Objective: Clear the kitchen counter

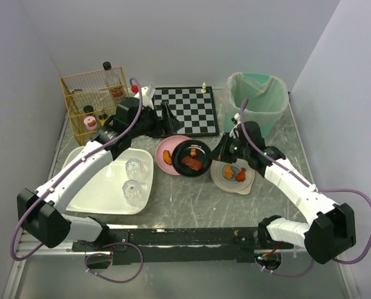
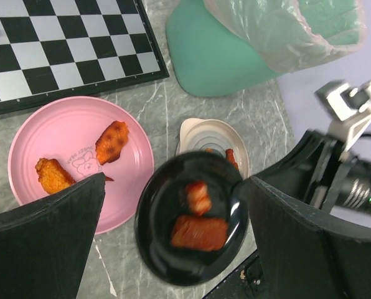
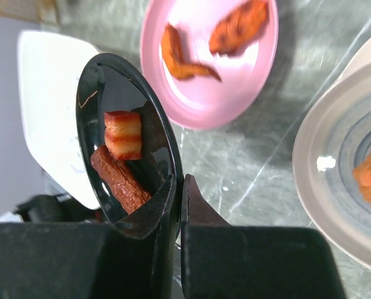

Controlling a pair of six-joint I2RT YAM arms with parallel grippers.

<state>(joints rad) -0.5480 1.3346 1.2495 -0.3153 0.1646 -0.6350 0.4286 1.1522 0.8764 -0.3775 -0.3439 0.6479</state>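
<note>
On the grey marble kitchen counter (image 1: 192,205) my right gripper (image 1: 221,151) (image 3: 179,187) is shut on the rim of a black plate (image 1: 192,157) (image 3: 111,87) (image 2: 192,230). The plate carries two reddish meat pieces (image 3: 120,156). From above it overlaps the edges of a pink plate (image 1: 169,149) (image 2: 67,137) with fried pieces and a beige plate (image 1: 234,180) (image 2: 204,134) with food, so it seems raised. My left gripper (image 1: 167,121) (image 2: 176,180) hangs open above these plates, near the chessboard's front edge, holding nothing.
A white tub (image 1: 98,187) at the left holds two clear glasses (image 1: 132,184). At the back stand a yellow wire basket (image 1: 79,103) with bottles, a chessboard (image 1: 188,109) with a pale piece, and a green bin (image 1: 260,103) lined with a bag.
</note>
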